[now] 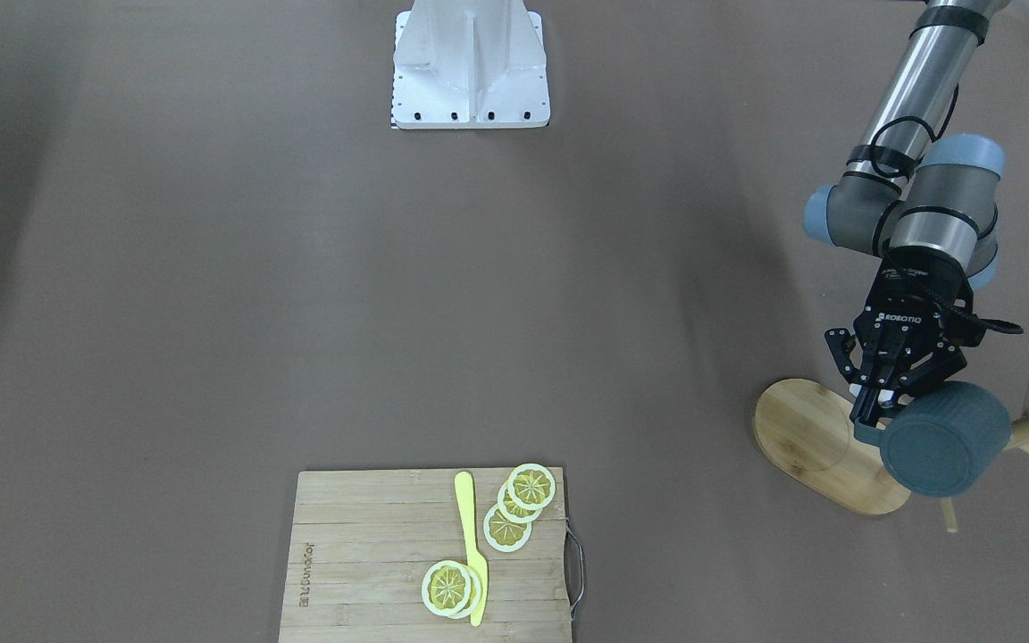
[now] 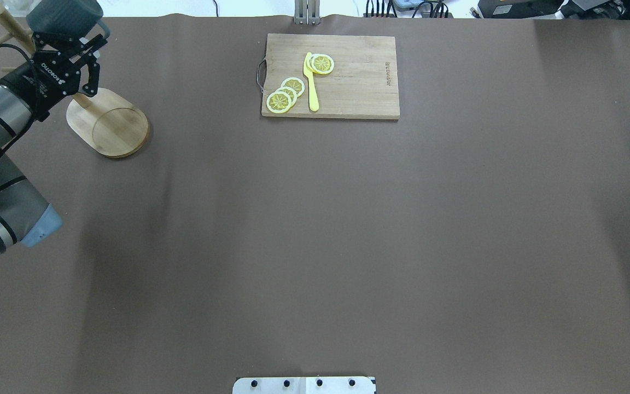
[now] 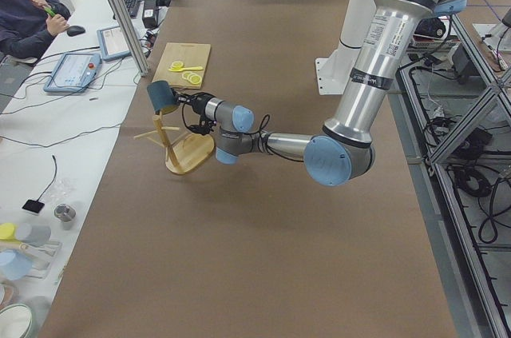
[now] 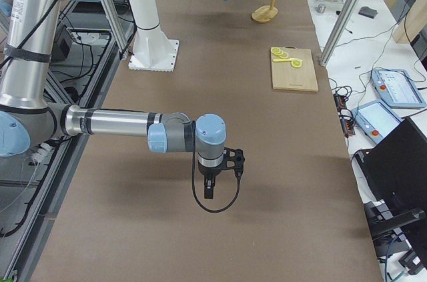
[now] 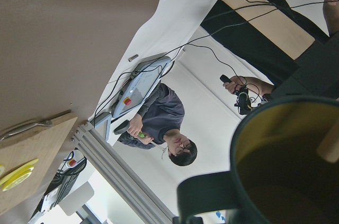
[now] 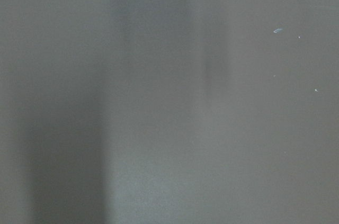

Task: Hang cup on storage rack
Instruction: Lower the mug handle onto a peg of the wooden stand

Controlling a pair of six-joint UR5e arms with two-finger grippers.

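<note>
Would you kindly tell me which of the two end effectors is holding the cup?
The left end effector, shut on the handle of the cup at the storage rack. The right end effector hangs far from it, holding nothing visible.

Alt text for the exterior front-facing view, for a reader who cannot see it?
The left gripper holds the cup on its side above the storage rack at the view's right edge, beside its pegs. At bottom centre a cutting board carries lemon slices and a yellow knife.
</note>
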